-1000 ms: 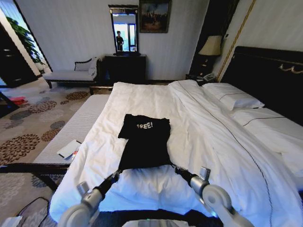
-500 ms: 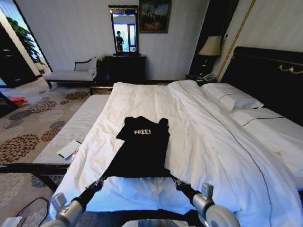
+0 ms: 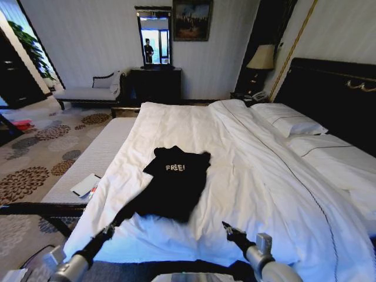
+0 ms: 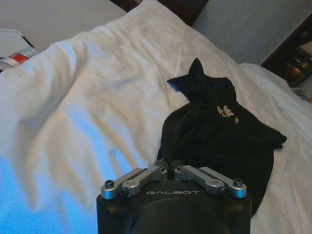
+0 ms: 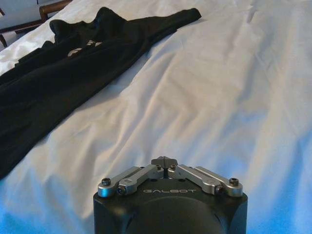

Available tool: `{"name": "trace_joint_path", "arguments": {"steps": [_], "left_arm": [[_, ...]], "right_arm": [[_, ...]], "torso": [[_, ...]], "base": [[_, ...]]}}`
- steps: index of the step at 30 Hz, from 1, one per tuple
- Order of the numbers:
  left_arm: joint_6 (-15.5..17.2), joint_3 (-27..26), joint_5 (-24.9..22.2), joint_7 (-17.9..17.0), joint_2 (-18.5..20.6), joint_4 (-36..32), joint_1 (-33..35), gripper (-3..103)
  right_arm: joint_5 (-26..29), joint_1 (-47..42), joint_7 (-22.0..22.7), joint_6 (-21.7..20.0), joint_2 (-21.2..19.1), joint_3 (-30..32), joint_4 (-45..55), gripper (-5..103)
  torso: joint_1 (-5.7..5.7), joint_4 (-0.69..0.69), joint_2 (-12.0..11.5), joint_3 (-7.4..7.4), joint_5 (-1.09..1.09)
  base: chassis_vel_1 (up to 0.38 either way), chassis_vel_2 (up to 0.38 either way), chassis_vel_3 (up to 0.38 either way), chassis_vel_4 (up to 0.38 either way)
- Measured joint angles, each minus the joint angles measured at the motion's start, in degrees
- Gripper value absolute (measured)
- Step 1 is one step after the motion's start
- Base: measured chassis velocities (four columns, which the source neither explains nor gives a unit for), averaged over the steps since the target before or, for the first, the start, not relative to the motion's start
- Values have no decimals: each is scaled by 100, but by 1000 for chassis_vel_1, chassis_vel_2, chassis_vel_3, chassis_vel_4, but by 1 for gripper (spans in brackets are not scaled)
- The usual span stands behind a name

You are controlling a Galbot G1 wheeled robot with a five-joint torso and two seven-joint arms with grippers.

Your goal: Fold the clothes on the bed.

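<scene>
The clothes (image 3: 171, 183), a small black top with white lettering, lie bunched on the white duvet of the bed (image 3: 258, 176), drawn out to a point toward the lower left. My left gripper (image 3: 110, 228) is at that point; in the left wrist view it (image 4: 168, 165) is shut on the edge of the clothes (image 4: 214, 136). My right gripper (image 3: 227, 227) hangs over bare duvet to the right of the clothes. In the right wrist view it (image 5: 165, 161) is shut on nothing, with the clothes (image 5: 73, 63) lying well apart from it.
White pillows (image 3: 291, 123) lie by the dark headboard (image 3: 335, 94) at the right. A grey bench (image 3: 88, 155) runs along the bed's left side with a white booklet (image 3: 85, 185) on it. A chaise (image 3: 88, 93), a dresser (image 3: 155, 82) and a lamp (image 3: 262, 57) stand by the far wall.
Both arms have drawn back toward me. The clothes' right corner has come out of the right gripper. The clothes have gone from stretched flat to bunched and pulled toward the left gripper.
</scene>
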Motion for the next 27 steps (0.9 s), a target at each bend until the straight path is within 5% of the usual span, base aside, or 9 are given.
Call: {"name": "trace_joint_path", "arguments": {"steps": [6, 11, 20, 27], "left_arm": [[-9, 303, 246, -27, -57, 72, -112, 1], [-9, 379, 295, -52, -74, 127, -175, 1], [103, 100, -135, -232, 6, 213, -548, 1], [160, 201, -42, -332, 15, 200, -649, 1]], "right_arm": [[-77, -32, -60, 55, 116, -110, -59, 0], [389, 30, -94, 65, 240, -266, -12, -1], [2545, 915, 77, -251, 214, -939, -30, 36], [3201, 1570, 231, -486, 283, -1641, -405, 58]], "torso": [[0, 1, 0, 0, -1], [1, 1, 0, 0, -1], [1, 1, 0, 1, -1], [1, 1, -1, 1, -1]], "base": [[0, 0, 0, 0], [0, 0, 0, 0], [0, 0, 0, 0], [0, 0, 0, 0]]}}
